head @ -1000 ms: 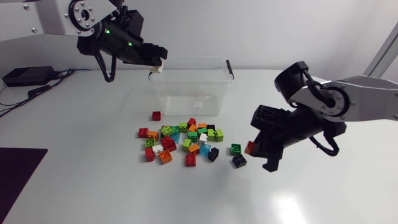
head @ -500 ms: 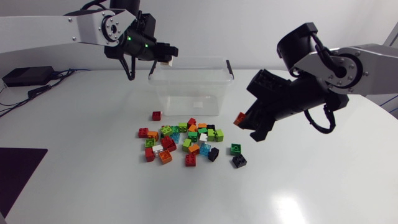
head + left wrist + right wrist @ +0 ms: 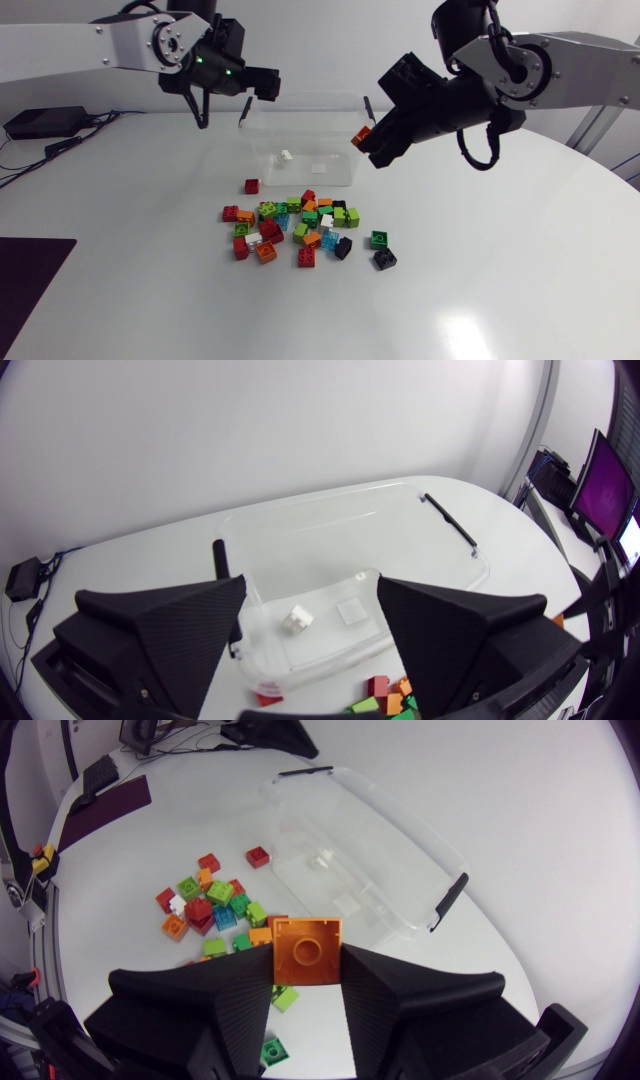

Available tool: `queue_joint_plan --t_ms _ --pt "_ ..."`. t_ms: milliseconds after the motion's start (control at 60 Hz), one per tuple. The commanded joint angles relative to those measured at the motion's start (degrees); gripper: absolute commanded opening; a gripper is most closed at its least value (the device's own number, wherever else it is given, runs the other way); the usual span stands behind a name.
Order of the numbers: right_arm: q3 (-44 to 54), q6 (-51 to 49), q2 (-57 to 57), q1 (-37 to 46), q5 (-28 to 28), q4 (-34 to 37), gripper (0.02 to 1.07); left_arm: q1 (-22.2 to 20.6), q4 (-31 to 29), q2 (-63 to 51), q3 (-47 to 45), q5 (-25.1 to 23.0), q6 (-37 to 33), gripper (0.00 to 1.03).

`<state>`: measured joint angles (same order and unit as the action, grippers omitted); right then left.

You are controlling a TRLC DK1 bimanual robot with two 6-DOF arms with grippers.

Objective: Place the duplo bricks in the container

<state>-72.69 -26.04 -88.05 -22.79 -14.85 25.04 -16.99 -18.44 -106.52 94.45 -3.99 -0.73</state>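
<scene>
Left gripper (image 3: 262, 86) spread empty over container (image 3: 310, 96) left rim | right gripper (image 3: 306, 968) clamps orange brick (image 3: 361, 134) beside right rim | white brick (image 3: 286, 155) inside

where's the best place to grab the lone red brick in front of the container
Probably from straight above, fingers closing on two opposite flat sides of the red brick. It sits flat, apart from the pile, so both sides look free.
</scene>
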Motion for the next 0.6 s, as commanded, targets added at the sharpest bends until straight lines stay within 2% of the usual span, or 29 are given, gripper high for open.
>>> queue_joint_plan --t_ms 0,267,367,583 --pt "-2.2 2.31 -2.74 -0.07 -0.09 -1.75 0.4 1.17 -1.78 6.06 -4.02 0.39 -3.22 0.98" --pt "-6.94 5.74 -9.42 1.16 -0.09 -9.3 0.4 4.07 -7.14 14.85 -14.21 -0.14 -11.13 0.98" --pt "-8.7 6.53 -11.79 1.16 0.0 -11.24 0.4 5.3 -7.4 17.31 -18.52 -3.39 -14.03 0.98" --pt "-13.8 7.67 -16.98 1.52 0.17 -13.0 0.4 5.92 -8.81 19.51 -25.02 -5.24 -19.57 0.98"
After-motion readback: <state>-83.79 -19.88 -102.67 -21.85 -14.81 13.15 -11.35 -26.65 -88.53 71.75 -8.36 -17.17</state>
